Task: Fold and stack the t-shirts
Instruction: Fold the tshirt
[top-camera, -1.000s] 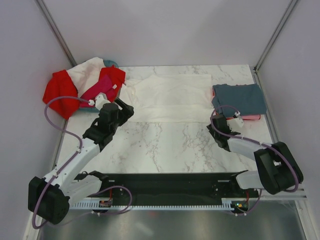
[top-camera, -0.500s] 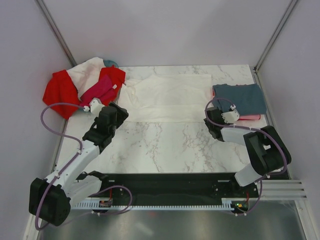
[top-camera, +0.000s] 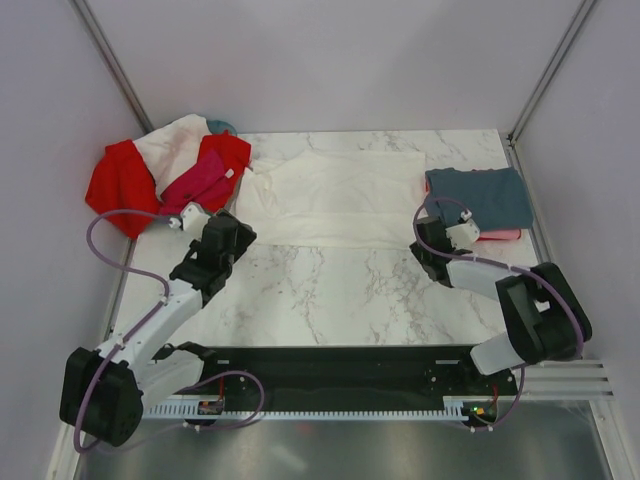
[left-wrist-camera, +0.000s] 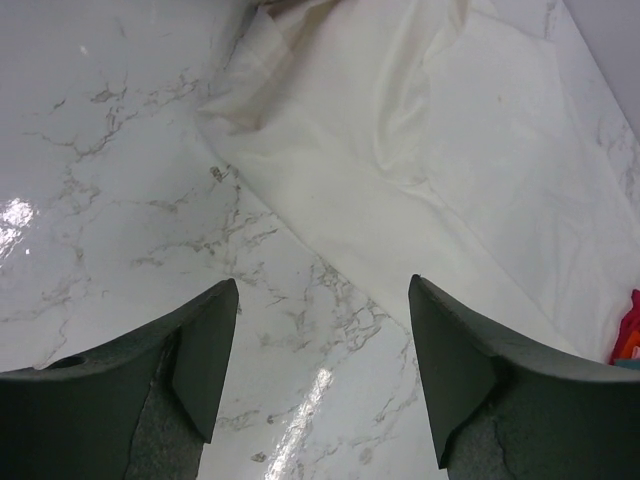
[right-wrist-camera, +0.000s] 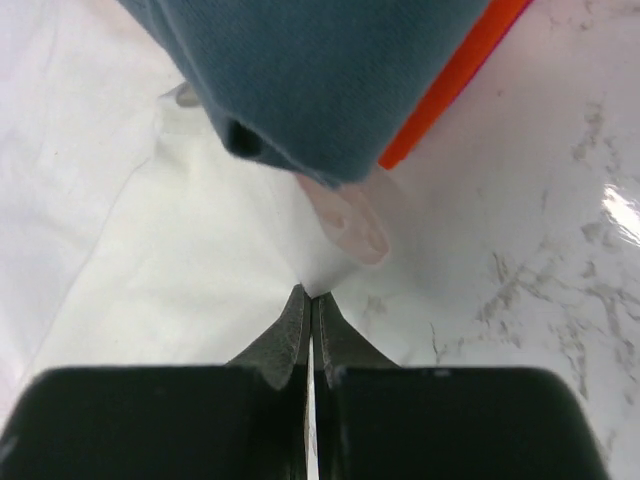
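Seemingly marble tabletop (top-camera: 330, 290), lilac walls (top-camera: 340, 60)

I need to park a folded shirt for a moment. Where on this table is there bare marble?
Widest bare marble: the near half, between the white t-shirt's near edge and the arm bases, between the two arms. Crowded: back left with heaped shirts, back right with the slate-blue stack, and the white t-shirt's near corners, where the left gripper and right gripper sit.

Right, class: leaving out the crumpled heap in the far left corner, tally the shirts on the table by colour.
White shirt: 1
Slate grey-blue shirt: 1
Coral pink shirt: 1
Total: 3
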